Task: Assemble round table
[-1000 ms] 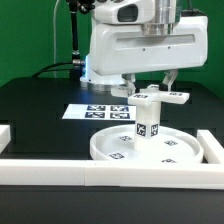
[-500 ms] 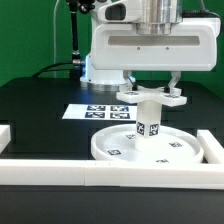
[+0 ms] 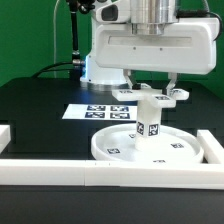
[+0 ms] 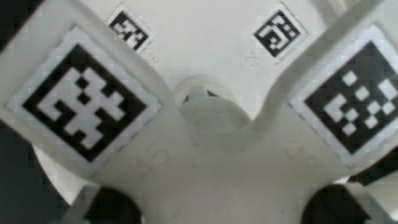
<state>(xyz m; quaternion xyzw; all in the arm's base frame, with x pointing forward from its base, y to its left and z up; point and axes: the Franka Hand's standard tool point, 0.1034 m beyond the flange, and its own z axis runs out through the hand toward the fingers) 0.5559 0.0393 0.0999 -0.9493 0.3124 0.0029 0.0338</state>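
The cross-shaped foot piece (image 3: 150, 95) sits on top of the short post (image 3: 148, 120), which stands upright in the large round disc (image 3: 112, 146) near the front rail (image 3: 60, 173) on the black tabletop (image 3: 40, 105). The hand (image 3: 150, 92) is clamped on the foot piece. The marker board (image 3: 95, 111) lies farther back.
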